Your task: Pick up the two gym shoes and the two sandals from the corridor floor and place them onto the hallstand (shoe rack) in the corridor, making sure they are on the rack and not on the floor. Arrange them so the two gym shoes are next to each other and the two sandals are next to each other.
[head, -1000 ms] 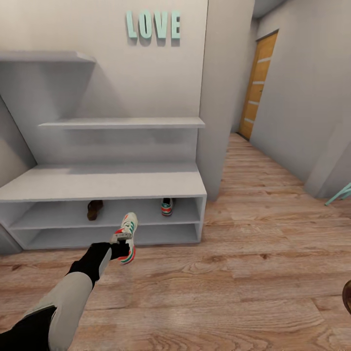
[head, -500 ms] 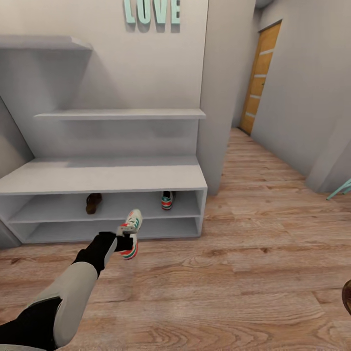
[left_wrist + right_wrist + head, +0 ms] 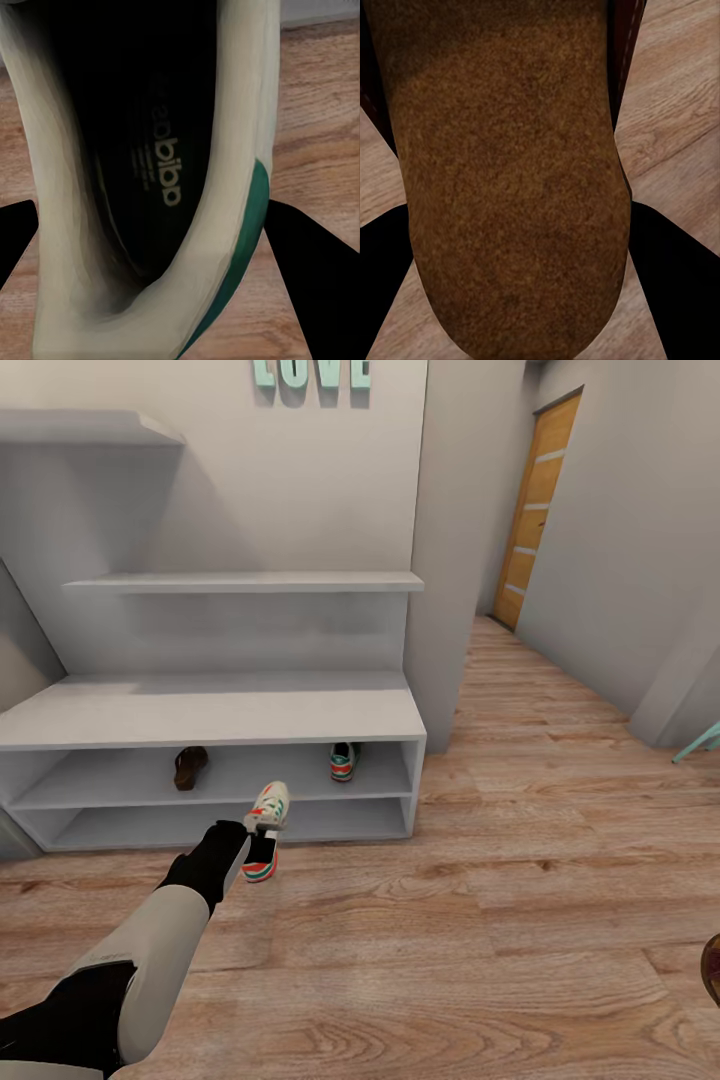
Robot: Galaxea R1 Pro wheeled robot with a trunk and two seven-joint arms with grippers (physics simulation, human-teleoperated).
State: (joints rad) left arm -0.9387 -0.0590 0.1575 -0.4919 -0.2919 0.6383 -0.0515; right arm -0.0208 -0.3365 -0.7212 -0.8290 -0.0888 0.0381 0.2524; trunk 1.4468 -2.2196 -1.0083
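Observation:
My left gripper (image 3: 252,842) is shut on a white gym shoe (image 3: 265,822) with green stripes and red accents, held just above the corridor floor (image 3: 520,920) in front of the hallstand (image 3: 220,715). In the left wrist view the gym shoe's opening (image 3: 150,172) lies between the black fingers (image 3: 319,277). Another gym shoe (image 3: 343,760) and a brown sandal (image 3: 189,767) stand apart in the upper shelf slot. My right gripper (image 3: 521,255) is shut on a second sandal (image 3: 510,187); that sandal's edge (image 3: 712,965) peeks in at the head view's lower right.
A grey wall pillar (image 3: 450,560) stands right of the hallstand. The corridor runs back to an orange door (image 3: 535,510). A turquoise object (image 3: 705,743) juts in at the right edge. Teal letters (image 3: 310,372) hang on the wall.
The head view has shifted, so the rack sits higher and nearer in the picture. My left arm still holds the gym shoe in front of the lower slot, slightly closer to it.

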